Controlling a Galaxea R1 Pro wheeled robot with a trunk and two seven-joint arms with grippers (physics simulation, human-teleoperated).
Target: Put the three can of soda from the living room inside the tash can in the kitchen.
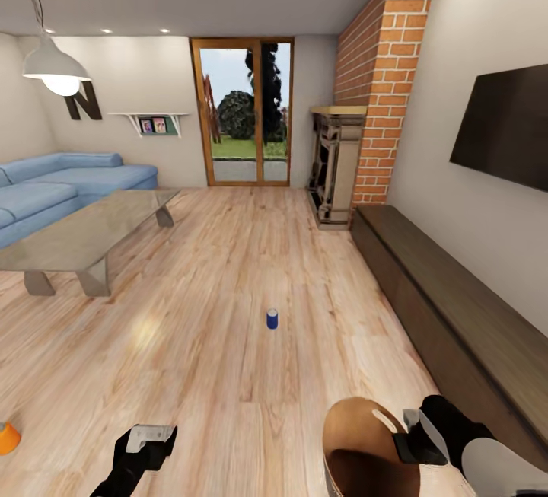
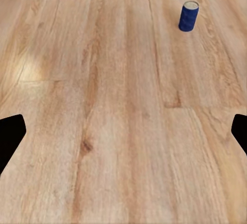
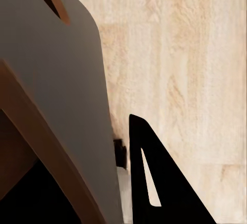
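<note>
Right fingers (image 3: 154, 183) clamp the bin (image 1: 358, 444) rim; left gripper (image 2: 123, 136) spread, empty, over wood floor (image 1: 251, 253). Head view adds sofa (image 1: 61, 185), an orange can (image 1: 7, 438).

Light wood-plank floor (image 1: 251, 269), satin with a soft glare patch. Grey-beige stone-like coffee table (image 1: 84, 234), glossy. Blue cloth sofa (image 1: 53, 185). Rough red brick fireplace (image 1: 384, 86). Matt dark wood bench (image 1: 449, 307). Glossy black TV (image 1: 506, 124). Smooth blue can (image 2: 188, 16), pale metal top.

Trash can (image 1: 358, 444), brown inside, rim gripped by right hand (image 1: 407, 436); orange can (image 1: 7, 438) on floor.
</note>
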